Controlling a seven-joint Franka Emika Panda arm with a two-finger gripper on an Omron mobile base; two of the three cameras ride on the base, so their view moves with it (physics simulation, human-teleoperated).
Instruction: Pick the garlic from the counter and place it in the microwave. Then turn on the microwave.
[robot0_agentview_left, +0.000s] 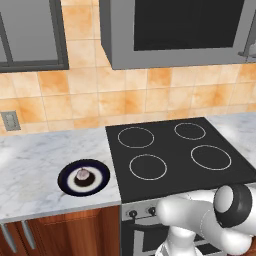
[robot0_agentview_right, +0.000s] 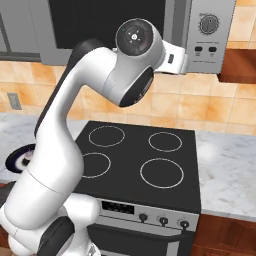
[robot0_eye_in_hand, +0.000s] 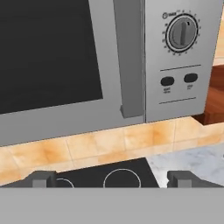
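The garlic (robot0_agentview_left: 82, 174), a small whitish-pink bulb, lies on a dark-blue plate (robot0_agentview_left: 98, 176) on the marble counter (robot0_agentview_left: 35, 160), left of the stove. The microwave (robot0_agentview_left: 175, 30) hangs above the stove with its dark glass door (robot0_eye_in_hand: 43, 52) shut. In the hand view my gripper (robot0_eye_in_hand: 112, 180) is open with nothing between its fingertips (robot0_eye_in_hand: 43, 178). It faces the microwave's front near the vertical door handle (robot0_eye_in_hand: 131, 57). The hand is raised high, far from the garlic.
The microwave's control panel has a round dial (robot0_eye_in_hand: 181, 33) and two dark buttons (robot0_eye_in_hand: 167, 81) below it. A black four-ring stovetop (robot0_agentview_left: 175, 150) lies under the microwave. A glass-fronted wall cabinet (robot0_agentview_left: 30, 35) hangs at the upper left.
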